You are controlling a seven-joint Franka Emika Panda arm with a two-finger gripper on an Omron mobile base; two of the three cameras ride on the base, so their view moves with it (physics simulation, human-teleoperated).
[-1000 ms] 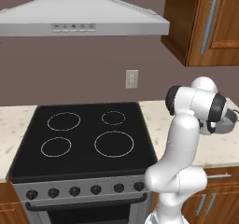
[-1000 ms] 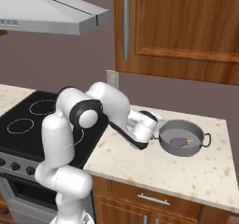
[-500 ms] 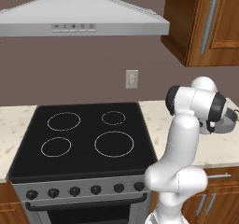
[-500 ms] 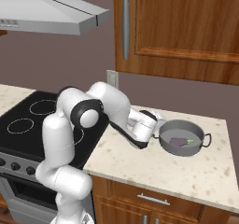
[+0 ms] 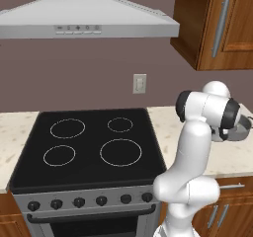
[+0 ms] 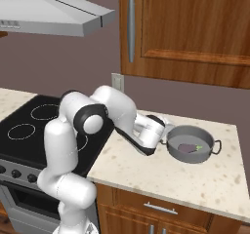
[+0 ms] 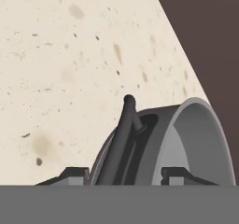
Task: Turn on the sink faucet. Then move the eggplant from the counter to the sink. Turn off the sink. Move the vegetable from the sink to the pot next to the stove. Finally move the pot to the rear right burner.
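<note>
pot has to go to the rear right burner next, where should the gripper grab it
Grip the pot by the rim beside its near handle, coming from the stove side. The eggplant lies inside it, and the gripper already straddles that wall.

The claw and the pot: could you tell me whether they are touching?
Cannot tell. In the hand view the claw straddles the pot handle and rim, but no contact or gap shows plainly.
</note>
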